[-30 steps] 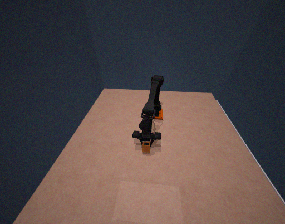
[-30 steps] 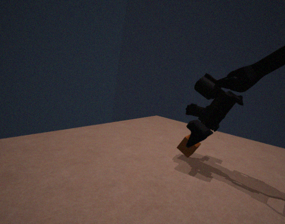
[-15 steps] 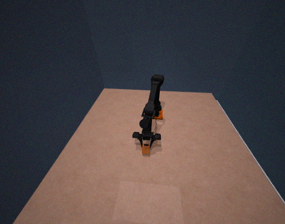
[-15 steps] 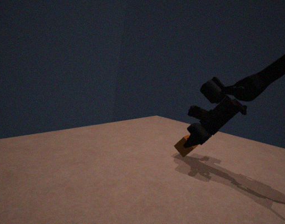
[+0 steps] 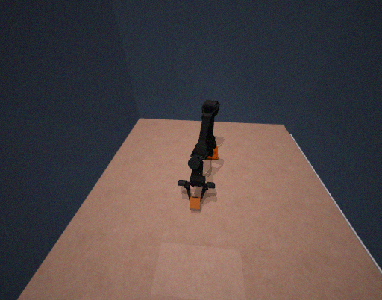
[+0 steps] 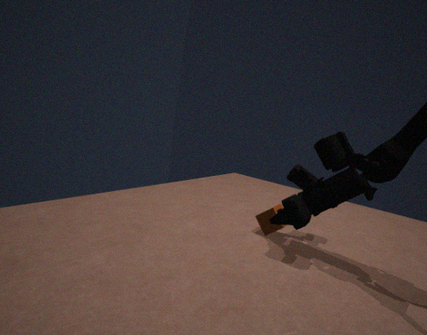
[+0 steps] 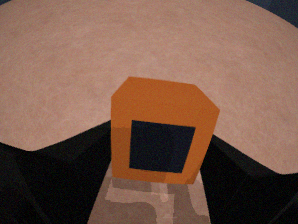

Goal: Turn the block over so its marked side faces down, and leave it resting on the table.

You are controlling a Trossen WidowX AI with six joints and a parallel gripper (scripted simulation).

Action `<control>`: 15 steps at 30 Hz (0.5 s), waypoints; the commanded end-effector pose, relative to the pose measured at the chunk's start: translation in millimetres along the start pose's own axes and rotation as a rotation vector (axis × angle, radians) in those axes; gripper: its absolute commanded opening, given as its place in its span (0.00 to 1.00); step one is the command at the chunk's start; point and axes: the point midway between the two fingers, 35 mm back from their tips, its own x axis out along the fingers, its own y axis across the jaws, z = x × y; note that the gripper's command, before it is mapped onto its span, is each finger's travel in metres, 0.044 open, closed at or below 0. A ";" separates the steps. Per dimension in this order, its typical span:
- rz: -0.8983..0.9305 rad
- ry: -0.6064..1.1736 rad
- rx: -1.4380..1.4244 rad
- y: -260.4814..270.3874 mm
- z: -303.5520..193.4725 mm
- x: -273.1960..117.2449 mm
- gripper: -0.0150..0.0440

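Note:
The orange block [image 5: 195, 204] [image 6: 265, 221] [image 7: 160, 97] is held between the two black fingers of my gripper [image 5: 195, 199] [image 7: 158, 131], which is shut on it. In the exterior view the block is tilted, with its lowest edge at or just above the table [image 6: 115, 258] [image 5: 140, 224]. The gripper slants forward and down. The block's dark square mark [image 7: 161, 147] faces back toward the wrist camera and somewhat upward, not down. Whether the lowest edge touches the table is not clear.
The arm reaches forward from its orange base plate [image 5: 215, 154] at the back of the table. A paler square patch [image 5: 200, 269] lies on the table in front of the block. The arm's shadow falls beside and below it.

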 end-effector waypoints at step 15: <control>0.007 -0.206 -0.003 3.6 -10.3 -10.0 0.25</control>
